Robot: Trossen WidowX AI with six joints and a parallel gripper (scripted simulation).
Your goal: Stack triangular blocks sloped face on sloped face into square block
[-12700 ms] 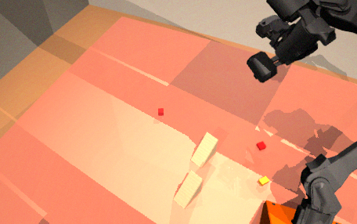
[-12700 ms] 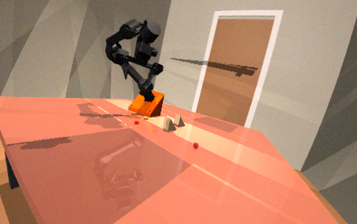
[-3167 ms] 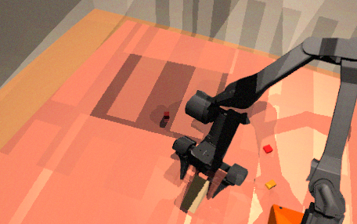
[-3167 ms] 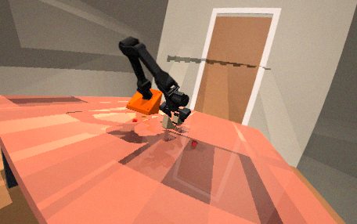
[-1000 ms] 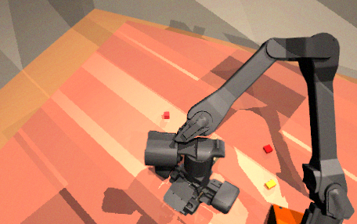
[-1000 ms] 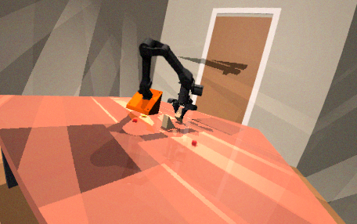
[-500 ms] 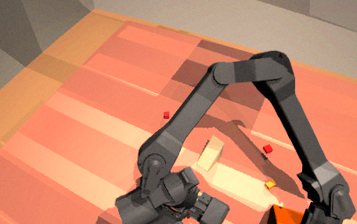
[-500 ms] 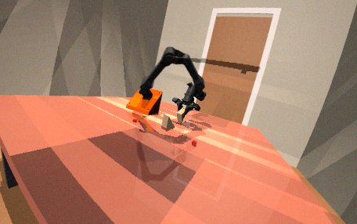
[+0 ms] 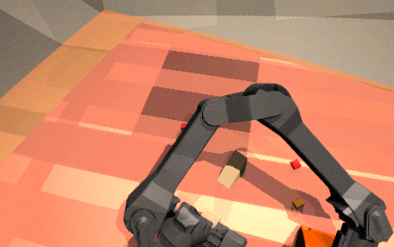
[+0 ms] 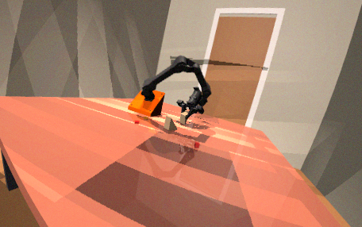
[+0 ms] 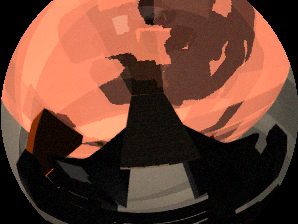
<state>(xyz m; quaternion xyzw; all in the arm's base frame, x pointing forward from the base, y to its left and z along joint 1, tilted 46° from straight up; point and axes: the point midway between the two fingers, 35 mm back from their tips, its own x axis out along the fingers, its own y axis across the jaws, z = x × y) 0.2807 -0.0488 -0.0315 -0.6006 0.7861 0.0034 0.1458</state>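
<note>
One triangular block (image 9: pixel 229 176) (image 10: pixel 170 123) stands on the table, its lower part sunlit and its upper part in shadow in the top view. My gripper (image 9: pixel 208 224) (image 10: pixel 184 113) is shut on the other triangular block (image 9: pixel 212 218) (image 10: pixel 183 118) (image 11: pixel 157 132). The held block shows as a dark tapering shape between the fingers in the wrist view. The two blocks are apart; the held one is on the door side of the standing one in the exterior view. The gripper is tilted. Whether the held block touches the table is too small to tell.
A red cube (image 9: pixel 184 126) (image 10: pixel 197 145) lies beyond the blocks. Another red cube (image 9: pixel 295 164) (image 10: pixel 136 121) and a small yellow-brown block (image 9: pixel 298 204) (image 10: pixel 145 118) lie toward the orange base (image 9: pixel 317 237) (image 10: pixel 139 105). The arm arches high over the standing block.
</note>
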